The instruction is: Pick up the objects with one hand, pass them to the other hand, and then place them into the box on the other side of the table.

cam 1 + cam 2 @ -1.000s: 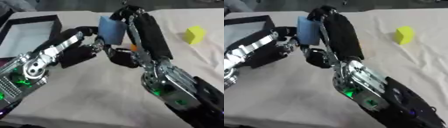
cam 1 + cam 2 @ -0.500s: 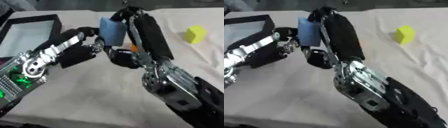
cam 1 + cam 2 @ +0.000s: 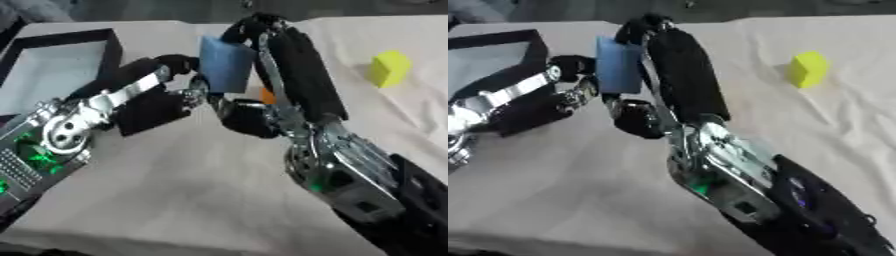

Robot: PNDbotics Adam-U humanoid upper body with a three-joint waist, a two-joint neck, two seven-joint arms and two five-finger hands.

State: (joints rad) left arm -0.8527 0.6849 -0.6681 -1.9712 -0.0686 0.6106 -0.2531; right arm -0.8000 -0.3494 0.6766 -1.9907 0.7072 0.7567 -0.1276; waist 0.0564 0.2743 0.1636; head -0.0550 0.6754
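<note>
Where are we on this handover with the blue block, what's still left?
Pickup looks done: the right hand holds the blue block above the table. The handover is underway, with the left hand at the block's side. Still left: placing it in the black box, then the yellow block.

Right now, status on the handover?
Right hand shut on blue block, raised mid-table. Left hand at the block's left edge, grip unclear. Black box far left. Yellow block on the table, out of the way.

Blue block (image 3: pixel 227 62), yellow block (image 3: pixel 389 68), black-walled box (image 3: pixel 63 41), beige cloth (image 3: pixel 175 185).
</note>
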